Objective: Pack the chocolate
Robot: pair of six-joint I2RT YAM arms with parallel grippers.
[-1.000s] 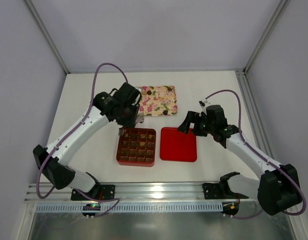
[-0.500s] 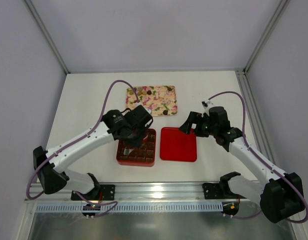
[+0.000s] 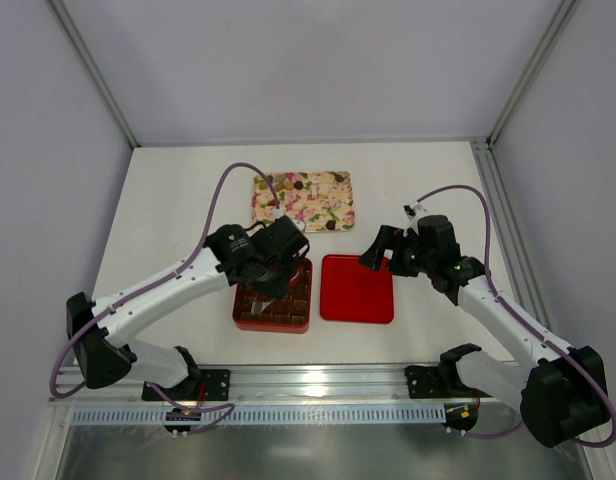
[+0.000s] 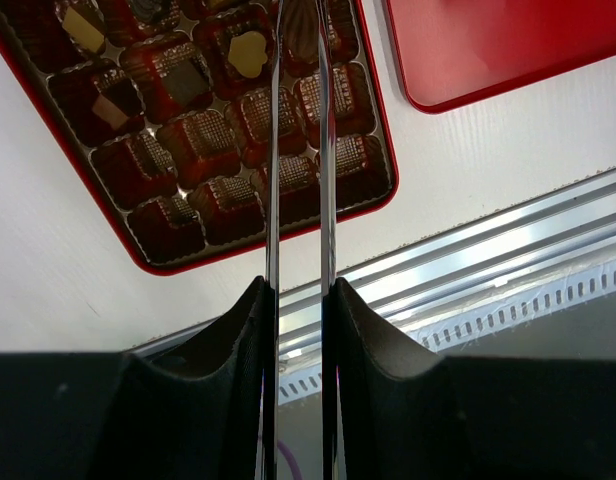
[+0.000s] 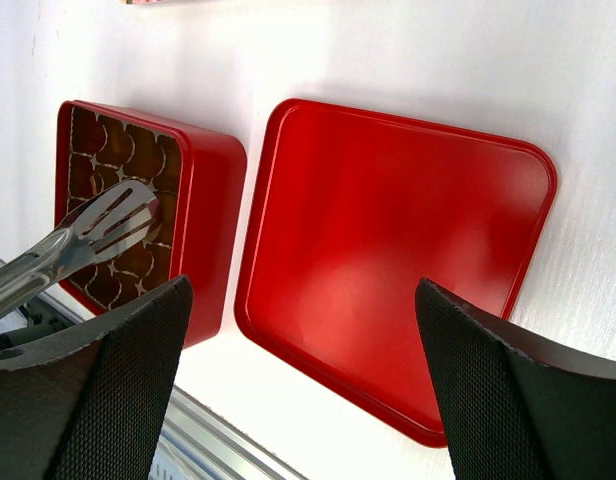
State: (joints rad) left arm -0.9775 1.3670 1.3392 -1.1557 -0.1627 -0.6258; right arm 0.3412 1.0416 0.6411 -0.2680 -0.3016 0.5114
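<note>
Your left fingers (image 4: 256,305) are drawn narrow around a pair of metal tongs (image 5: 108,225), and the tong tips reach out over the red box (image 4: 379,100) on the worktop (image 4: 468,150). Several chocolates (image 4: 248,55) lie in the box's cups near the far end of the tongs, well ahead of the fingers. Something dark sits between the tong tips, but you cannot tell whether it is a piece. Others dot the floral tray (image 3: 328,215) beyond the box. Your right fingers (image 5: 118,360) stand wide, holding nothing, above the red lid (image 5: 388,230) just beside the box.
</note>
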